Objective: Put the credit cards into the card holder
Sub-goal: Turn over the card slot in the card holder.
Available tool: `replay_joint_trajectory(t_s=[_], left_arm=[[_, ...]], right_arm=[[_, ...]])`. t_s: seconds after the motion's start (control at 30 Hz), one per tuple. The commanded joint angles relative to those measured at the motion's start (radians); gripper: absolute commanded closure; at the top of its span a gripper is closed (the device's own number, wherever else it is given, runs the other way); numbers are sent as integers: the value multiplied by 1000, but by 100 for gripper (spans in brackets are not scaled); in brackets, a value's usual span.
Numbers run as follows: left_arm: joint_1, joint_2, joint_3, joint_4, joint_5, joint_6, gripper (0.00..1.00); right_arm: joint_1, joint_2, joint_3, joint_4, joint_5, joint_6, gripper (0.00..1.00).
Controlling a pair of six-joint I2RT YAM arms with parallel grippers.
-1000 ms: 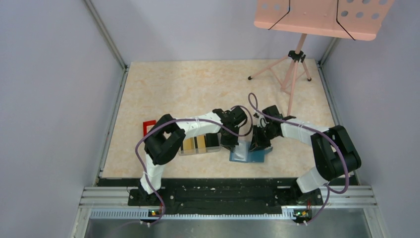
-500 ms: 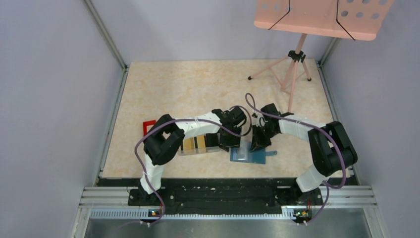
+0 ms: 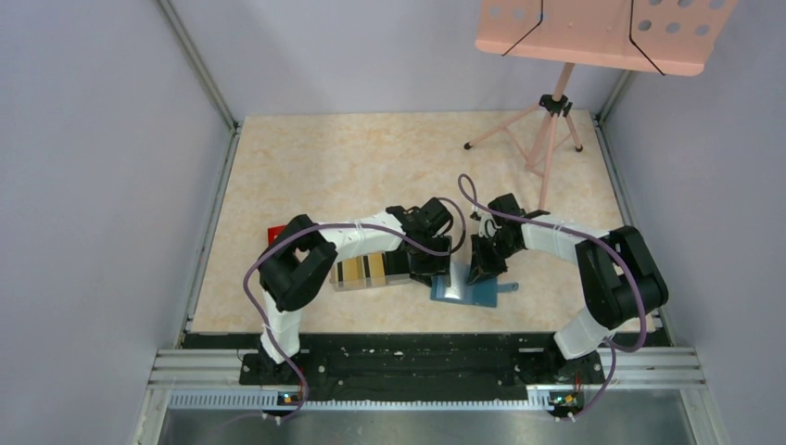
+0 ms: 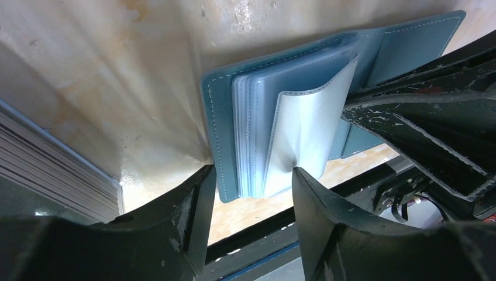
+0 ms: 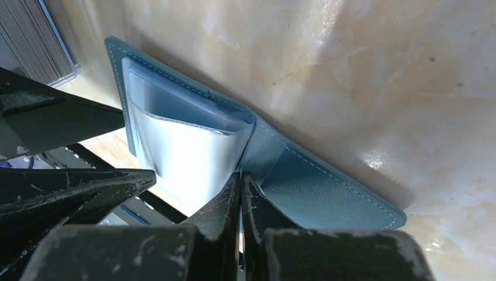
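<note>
- Nearest the arm bases, low and centre in the overhead view, the small teal-blue book-style card holder point(image 3: 465, 290) lies open on the pale marbled table point(image 3: 371, 167). Its strap tab points right.
- In the left wrist view its clear inner sleeves fan up from the left cover. One sleeve stands curled and open at the mouth. I cannot tell whether a card already sits inside it.
- The left end effector point(image 4: 252, 174) hangs just over the holder's left edge. Its jaws are parted moderately, one on each side of the sleeve stack, and there is nothing between them.
- The right end effector point(image 5: 241, 177) has its jaws fully together. Its tip rests at the fold where the sleeves meet the right cover. To my eye it is pinning the holder open rather than gripping anything.
- Just left of the holder, the gold, black and pale striped plastic credit cards point(image 3: 369, 269) sit in a clear rectangular plastic box, partly under the left arm.
- Further left, a small red object point(image 3: 276, 232) peeks out beside the left arm.
- At the far right stands a pink music stand point(image 3: 602, 32).
- I judge the step in hand to be fetching a card. The empty left end effector would need to swing to the box, pinch one card by its edge and slide it into the open sleeve, with the right tip holding the cover flat.
</note>
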Motion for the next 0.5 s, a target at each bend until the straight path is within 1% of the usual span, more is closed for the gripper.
replay_joint_trajectory(t_s=[0.0, 0.07, 0.17, 0.3, 0.47], left_arm=[[-3, -60, 20, 23, -4, -16, 43], [-4, -65, 33, -5, -31, -14, 40], [-4, -74, 47, -26, -54, -5, 38], [-6, -89, 57, -11, -42, 3, 38], [-7, -87, 59, 35, 7, 13, 41]], right_arm=[[-6, 9, 6, 22, -15, -12, 100], [-6, 10, 8, 22, -17, -10, 100], [-6, 10, 8, 22, -20, -9, 100], [-7, 9, 8, 23, -22, -10, 100], [-6, 11, 6, 25, -26, -5, 100]])
